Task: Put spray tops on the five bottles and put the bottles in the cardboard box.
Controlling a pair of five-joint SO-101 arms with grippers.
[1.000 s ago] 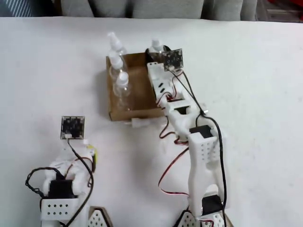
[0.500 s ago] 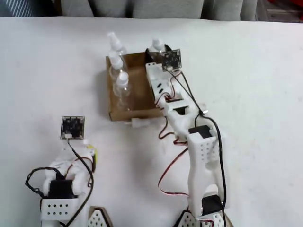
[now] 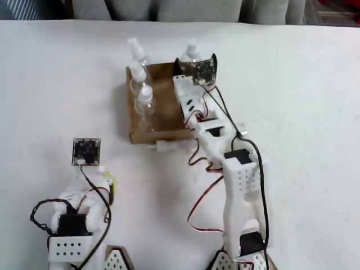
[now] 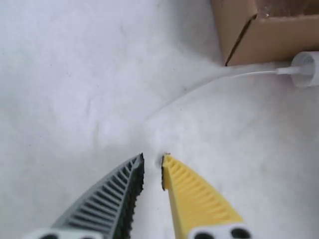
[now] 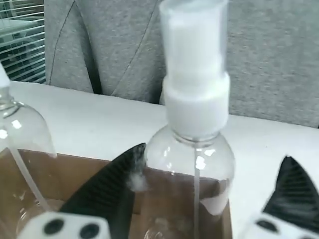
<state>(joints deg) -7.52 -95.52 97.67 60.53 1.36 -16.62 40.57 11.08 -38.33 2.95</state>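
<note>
High view: cardboard box [image 3: 163,121] sat upper centre of frame on the white worktop [image 3: 304,112]. Three capped bottles [image 3: 137,73] stood in a row along the box's left wall. A fourth bottle [image 3: 191,52] stood at the box's upper right corner, spray top on. Right arm [image 3: 242,191] ran up from the bottom edge to that corner, with the right pincer [image 3: 195,61] there, one black finger on each side of the fourth bottle.

Right wrist view: right pincer [image 5: 214,153] was wide open and clamped nothing. The fourth bottle [image 5: 192,154] stood between the fingers, close to or touching one finger and clearly apart from the other. Its base appeared to be inside the brown box wall [image 5: 65,174].

A loose spray top [image 3: 169,146] lay on the worktop just below the box's lower edge.

Left arm [image 3: 76,219] was at lower left, well apart from the box.

Left wrist view: left pincer [image 4: 152,162] had its grey and yellow fingers nearly together with a narrow slit between the tips, held nothing, and pointed at bare worktop. The loose spray top [image 4: 305,68] and its dip tube lay at upper right of that frame, beside the box corner [image 4: 264,30].
</note>
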